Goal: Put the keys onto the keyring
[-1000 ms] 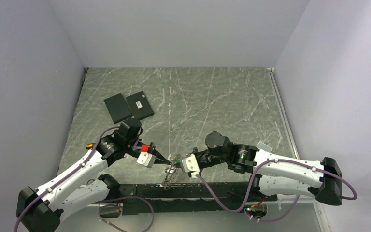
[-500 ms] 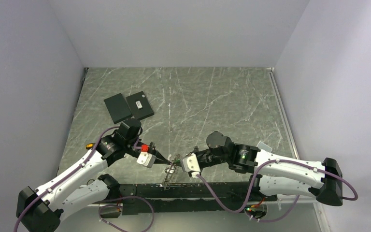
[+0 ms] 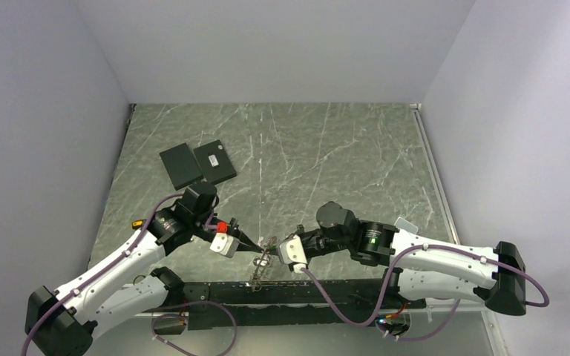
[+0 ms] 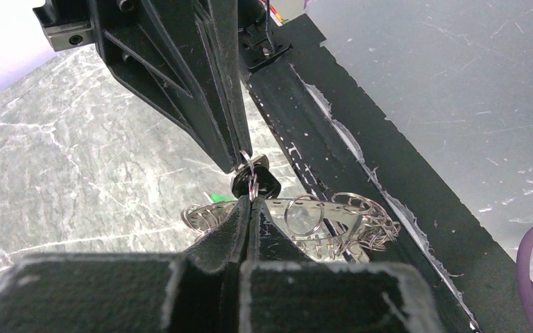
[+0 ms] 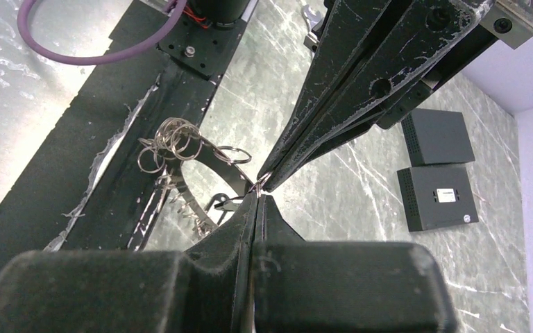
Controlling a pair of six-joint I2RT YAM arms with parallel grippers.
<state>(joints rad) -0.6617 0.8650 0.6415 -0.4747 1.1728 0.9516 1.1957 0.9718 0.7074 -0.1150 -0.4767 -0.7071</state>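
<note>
My left gripper (image 3: 255, 252) and right gripper (image 3: 275, 248) meet tip to tip above the table's near edge, both shut. In the left wrist view my left gripper (image 4: 250, 200) pinches the small thin keyring (image 4: 249, 171), and the right gripper's fingertips (image 4: 240, 161) close on the ring's upper edge. A key with a black head (image 4: 262, 183) sits at the ring, behind it; I cannot tell whether it is threaded on. The green tag (image 4: 214, 199) and the grey chain-like cord (image 4: 323, 223) with several loose rings hang below. In the right wrist view my right gripper (image 5: 259, 194) meets the left fingertips (image 5: 269, 177).
Two flat black rectangular plates (image 3: 197, 164) lie at the back left, also in the right wrist view (image 5: 437, 166). A black base strip (image 3: 297, 291) runs along the near edge under the hanging cord (image 3: 263, 265). A purple cable (image 5: 97, 52) loops near the arm base.
</note>
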